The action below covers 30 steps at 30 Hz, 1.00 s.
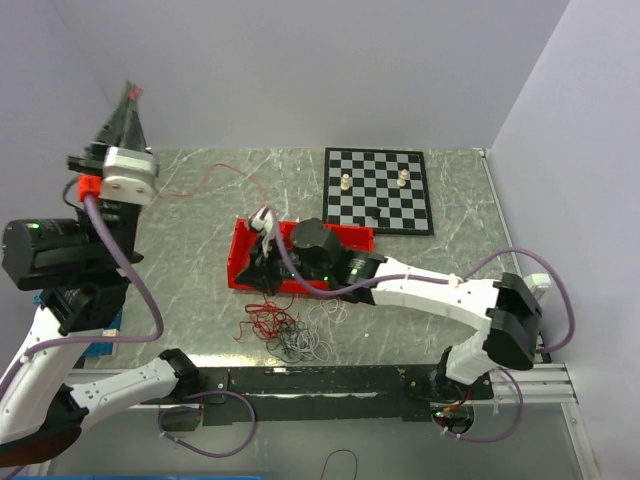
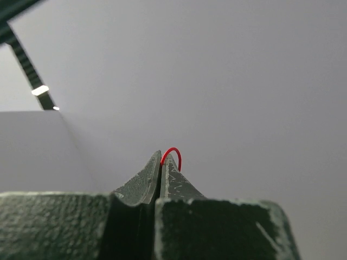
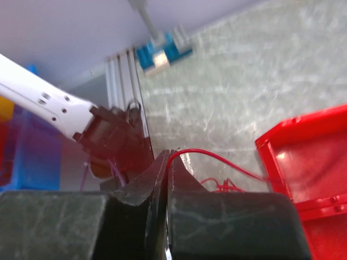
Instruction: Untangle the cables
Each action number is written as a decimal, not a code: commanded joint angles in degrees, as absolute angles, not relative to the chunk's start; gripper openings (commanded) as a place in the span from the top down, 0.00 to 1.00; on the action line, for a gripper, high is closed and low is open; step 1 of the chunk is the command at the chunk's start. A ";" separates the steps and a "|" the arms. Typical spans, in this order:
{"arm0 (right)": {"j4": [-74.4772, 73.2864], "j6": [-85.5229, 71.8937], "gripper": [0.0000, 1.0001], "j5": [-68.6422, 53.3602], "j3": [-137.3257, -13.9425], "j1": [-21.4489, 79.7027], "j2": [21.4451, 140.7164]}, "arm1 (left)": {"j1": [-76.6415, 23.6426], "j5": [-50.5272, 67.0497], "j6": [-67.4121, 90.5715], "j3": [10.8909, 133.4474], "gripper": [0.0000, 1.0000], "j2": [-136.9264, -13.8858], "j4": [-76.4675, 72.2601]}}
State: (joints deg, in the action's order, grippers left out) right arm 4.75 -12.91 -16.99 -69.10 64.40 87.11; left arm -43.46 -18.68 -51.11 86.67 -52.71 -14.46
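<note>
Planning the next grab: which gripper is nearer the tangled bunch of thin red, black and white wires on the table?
Right. The right gripper is at the red plastic tray, just behind the wire bunch; the left gripper is raised far off at back left.

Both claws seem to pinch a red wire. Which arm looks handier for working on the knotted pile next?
Probably the right: the right gripper sits low by the red tray, near the tangled cables. The left gripper is raised high and far off, shut on a red wire.
</note>
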 commanded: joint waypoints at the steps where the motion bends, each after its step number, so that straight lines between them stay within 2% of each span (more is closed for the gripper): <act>1: 5.01 -12.39 0.97 -18.19 -72.24 62.23 82.80 | -43.42 -18.64 -43.35 82.01 0.99 -49.93 -2.32; 6: 4.57 -12.13 0.97 -18.55 -75.23 59.42 82.79 | -43.33 -12.41 -31.22 78.93 0.97 -48.43 17.71; 9: 3.87 -12.39 0.97 -18.02 -77.34 57.75 85.24 | -43.33 -11.33 -25.95 75.86 0.96 -48.25 20.56; 13: 2.82 -16.16 0.97 -20.20 -80.76 54.41 91.30 | -43.33 -17.99 -23.65 70.33 0.99 -49.30 19.79; 16: 2.37 -17.93 0.92 -22.84 -83.23 53.00 96.75 | -42.98 -27.83 -22.59 67.51 0.99 -51.84 17.67; 18: 1.32 -17.84 0.87 -23.55 -85.68 52.91 100.79 | -41.49 -32.49 -22.07 67.32 0.99 -54.22 17.58; 21: 0.18 -17.58 0.73 -23.29 -88.15 52.82 105.10 | -37.01 -31.04 -19.08 67.94 0.99 -55.72 17.75; 24: 0.18 -18.63 0.51 -23.99 -89.12 51.68 108.18 | -32.53 -30.15 -17.76 66.80 0.99 -56.07 15.30; 30: 0.18 -21.09 0.22 -25.23 -87.46 49.31 110.40 | -27.69 -24.62 -15.12 65.48 0.99 -57.13 14.86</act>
State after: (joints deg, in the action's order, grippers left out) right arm -1.02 -19.62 -23.59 -85.95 51.13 110.83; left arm -29.36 -26.98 -18.61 65.73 -57.52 18.33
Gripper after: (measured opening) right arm 0.691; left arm 0.025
